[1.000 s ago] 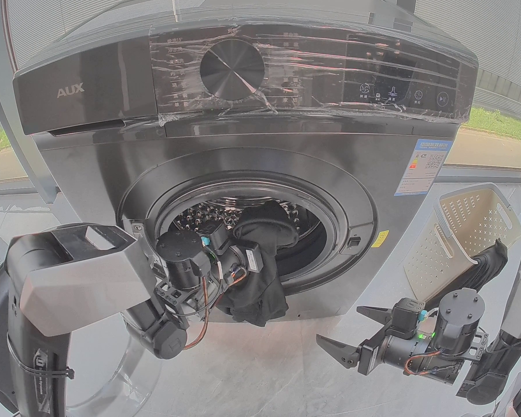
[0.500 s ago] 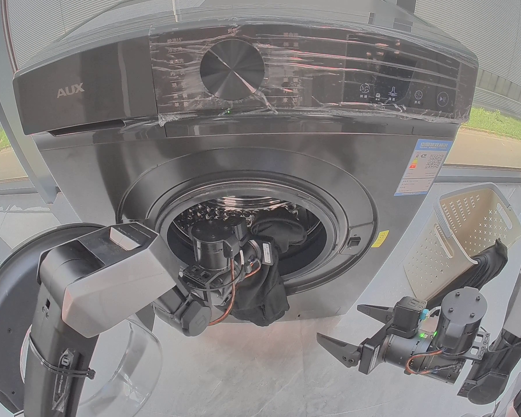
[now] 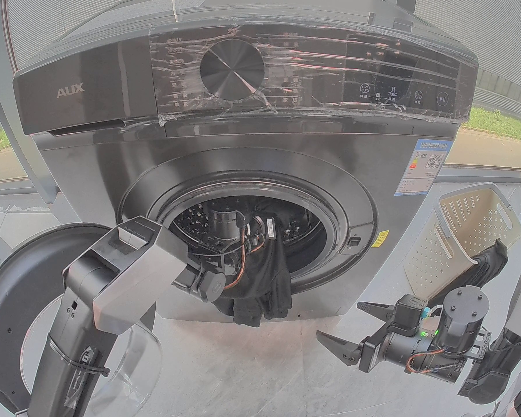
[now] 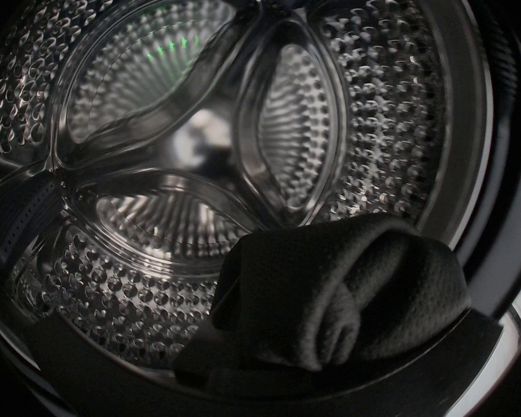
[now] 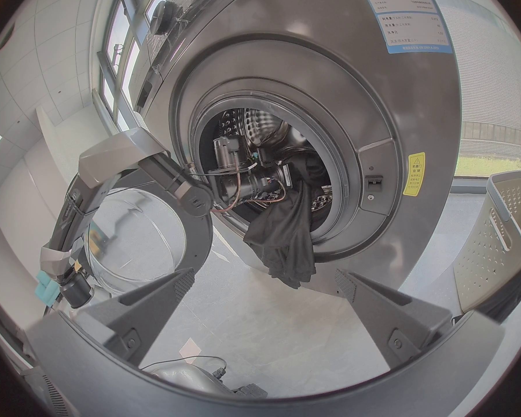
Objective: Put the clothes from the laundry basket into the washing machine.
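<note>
The head view shows the dark grey metal washing machine (image 3: 307, 157) from the front. Its control strip lies under wrinkled clear film, with a round dial (image 3: 233, 69) in the middle. The round door (image 3: 17, 296), which has a clear bowl-shaped window, stands open at the left.

The left gripper (image 3: 260, 227) is inside the porthole. A black garment (image 3: 266, 279) is bunched on its end and spills over the near lip of the opening, hanging limp down the machine's front. The fingers are buried in the cloth, closed on it.

The left wrist view adds the inside of the drum (image 4: 376, 117), which is bright steel covered in small dimples, with three ribbed lobe-shaped panels at the far wall. Against it, the garment shows as a soft roll with a fine knit weave.

The right gripper (image 3: 344, 325) hangs low over the pale glossy floor (image 3: 260, 372), right of the porthole and apart from the machine. Its dark wedge-shaped fingers (image 5: 388, 314) are spread wide and hold nothing.

The laundry basket (image 3: 474, 227), made of cream perforated plastic, leans tilted at the far right beside the machine. A second dark garment (image 3: 483, 267) trails from its lower edge.
</note>
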### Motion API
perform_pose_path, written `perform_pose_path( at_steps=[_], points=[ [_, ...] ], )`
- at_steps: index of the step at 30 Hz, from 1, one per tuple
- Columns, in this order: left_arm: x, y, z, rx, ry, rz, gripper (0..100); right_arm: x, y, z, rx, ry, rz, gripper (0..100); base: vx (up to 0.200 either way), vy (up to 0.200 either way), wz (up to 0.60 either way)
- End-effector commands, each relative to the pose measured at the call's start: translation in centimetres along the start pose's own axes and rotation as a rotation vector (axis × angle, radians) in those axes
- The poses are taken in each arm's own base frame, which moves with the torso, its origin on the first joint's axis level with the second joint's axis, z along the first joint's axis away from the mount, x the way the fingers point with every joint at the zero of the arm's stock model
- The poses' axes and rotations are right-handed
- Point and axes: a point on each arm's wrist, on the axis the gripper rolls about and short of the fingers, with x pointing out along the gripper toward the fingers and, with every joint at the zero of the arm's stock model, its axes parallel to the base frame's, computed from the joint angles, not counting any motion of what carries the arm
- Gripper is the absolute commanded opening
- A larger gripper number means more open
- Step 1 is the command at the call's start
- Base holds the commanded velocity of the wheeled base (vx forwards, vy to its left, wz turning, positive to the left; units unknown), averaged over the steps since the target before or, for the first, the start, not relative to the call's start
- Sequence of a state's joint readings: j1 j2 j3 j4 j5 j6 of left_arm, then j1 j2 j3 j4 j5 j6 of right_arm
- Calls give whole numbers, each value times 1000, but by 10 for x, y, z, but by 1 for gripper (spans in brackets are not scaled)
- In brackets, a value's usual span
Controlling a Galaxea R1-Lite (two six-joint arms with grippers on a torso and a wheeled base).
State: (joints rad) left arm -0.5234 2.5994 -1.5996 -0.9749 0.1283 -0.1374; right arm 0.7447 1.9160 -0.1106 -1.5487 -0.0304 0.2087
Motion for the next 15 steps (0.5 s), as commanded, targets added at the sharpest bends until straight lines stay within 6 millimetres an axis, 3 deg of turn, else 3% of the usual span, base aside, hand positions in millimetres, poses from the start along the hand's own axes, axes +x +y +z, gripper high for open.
perform_pose_path(
  at_steps=[1, 7, 15],
  points=[
    [24, 23, -8, -15, -6, 85, 0, 0, 1, 0, -1, 2, 3, 100, 0, 0, 0],
    [34, 29, 5, -24, -23, 109, 0, 1, 1, -1, -2, 2, 5, 100, 0, 0, 0],
    [32, 34, 4, -24, -9, 121, 0, 1, 1, -1, -2, 4, 4, 100, 0, 0, 0]
  ],
)
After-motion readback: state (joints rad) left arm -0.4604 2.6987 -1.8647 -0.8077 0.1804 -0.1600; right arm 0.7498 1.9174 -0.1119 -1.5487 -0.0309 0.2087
